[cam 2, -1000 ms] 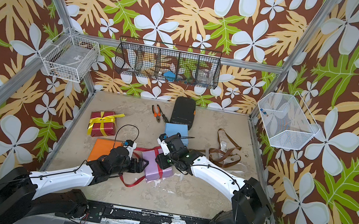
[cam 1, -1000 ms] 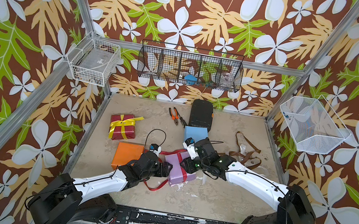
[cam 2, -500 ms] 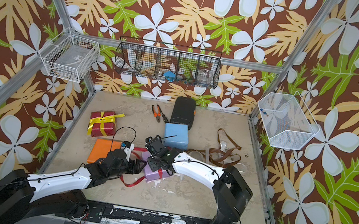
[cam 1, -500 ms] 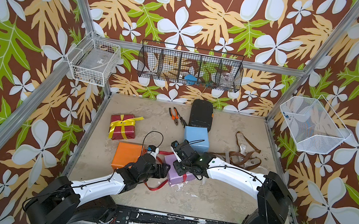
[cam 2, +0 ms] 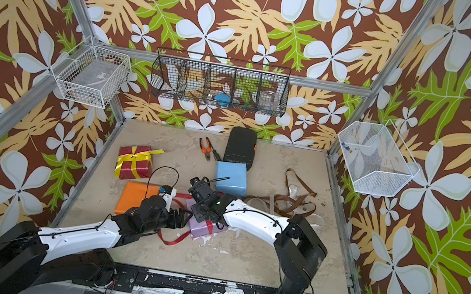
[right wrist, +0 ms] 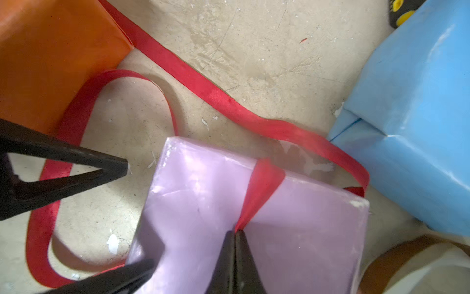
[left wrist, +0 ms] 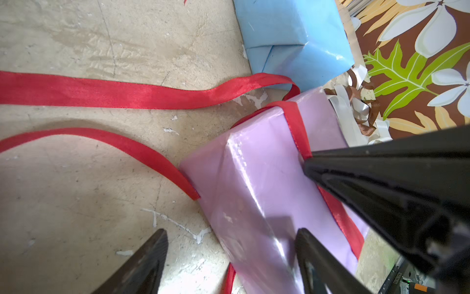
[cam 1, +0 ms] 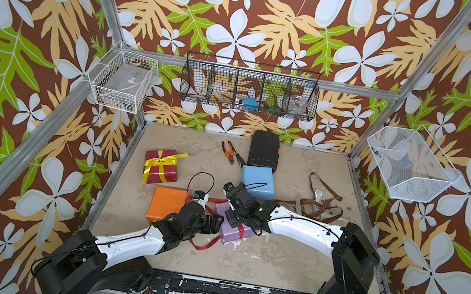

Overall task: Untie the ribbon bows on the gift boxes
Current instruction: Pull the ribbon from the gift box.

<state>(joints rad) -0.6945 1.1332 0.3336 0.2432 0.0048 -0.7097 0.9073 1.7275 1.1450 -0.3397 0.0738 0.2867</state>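
Observation:
The lilac gift box (cam 1: 234, 234) (cam 2: 208, 230) lies at the front centre, with a red ribbon (right wrist: 264, 183) crossing its top. The ribbon's long tails (left wrist: 101, 91) trail loose over the floor. My right gripper (right wrist: 235, 233) (cam 1: 231, 217) is shut on the red ribbon, pinching it on top of the box. My left gripper (left wrist: 230, 235) (cam 1: 215, 223) stands open, its fingers either side of the box's near corner. The orange (cam 1: 165, 207) and light blue (cam 1: 257, 181) boxes are bare. The dark red box (cam 1: 160, 168) carries a tied yellow bow (cam 1: 166, 159).
Loose brown and white ribbons (cam 1: 319, 204) lie right of the blue box. A black ribbed case (cam 1: 264, 149) and orange-handled pliers (cam 1: 231, 152) sit at the back. Wire baskets (cam 1: 250, 87) hang on the walls. The two grippers are close together over the lilac box.
My right gripper has come down and turned over the lilac box and closed on the red ribbon. The left arm has barely shifted and stays open.

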